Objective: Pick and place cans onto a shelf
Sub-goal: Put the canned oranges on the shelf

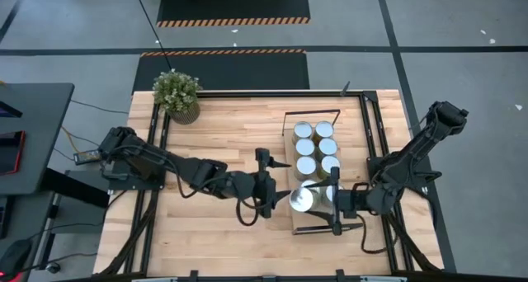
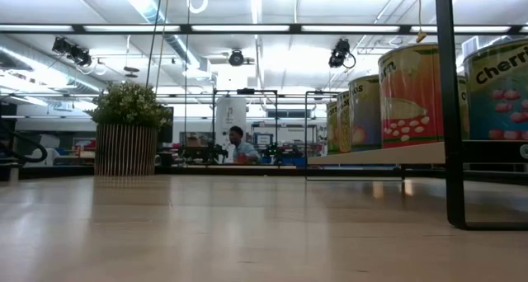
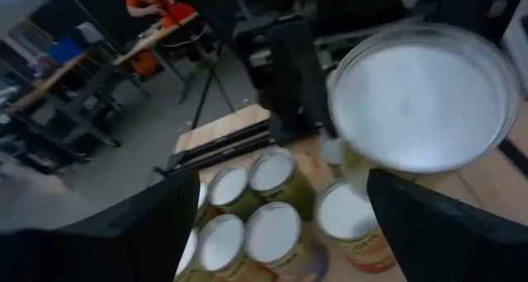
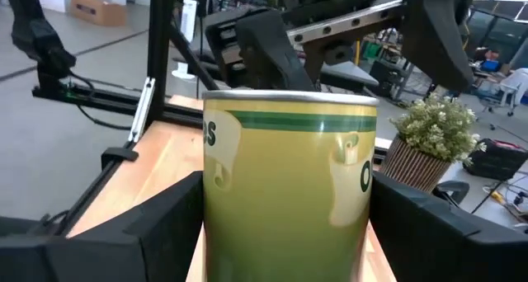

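Observation:
Several cans [image 1: 317, 147] with silver lids stand upright in two rows on the light-wood shelf [image 1: 293, 224] at the table's right. They also show in the low view [image 2: 410, 92] and the left wrist view [image 3: 272, 232]. My right gripper [image 1: 330, 201] is shut on an olive-yellow can with a bright white lid [image 1: 302, 199] at the near end of the rows. My left gripper [image 1: 266, 185] is open and empty just left of the shelf, facing that can. My right gripper [image 4: 285, 195] pinches the olive-yellow can by its side wall [image 4: 216, 208] between its two fingers, one on each side. The fingers come level from the table's right side. The can stays upright, its lid [image 3: 421, 92] higher than the lids of the other cans.
A potted plant [image 1: 177, 94] stands at the table's far left corner. Thin black frames [image 1: 312, 113] close the shelf's short ends. Bare plank tabletop [image 1: 206, 224] lies left of the shelf. A person sits in the room beyond the table [image 2: 239, 146].

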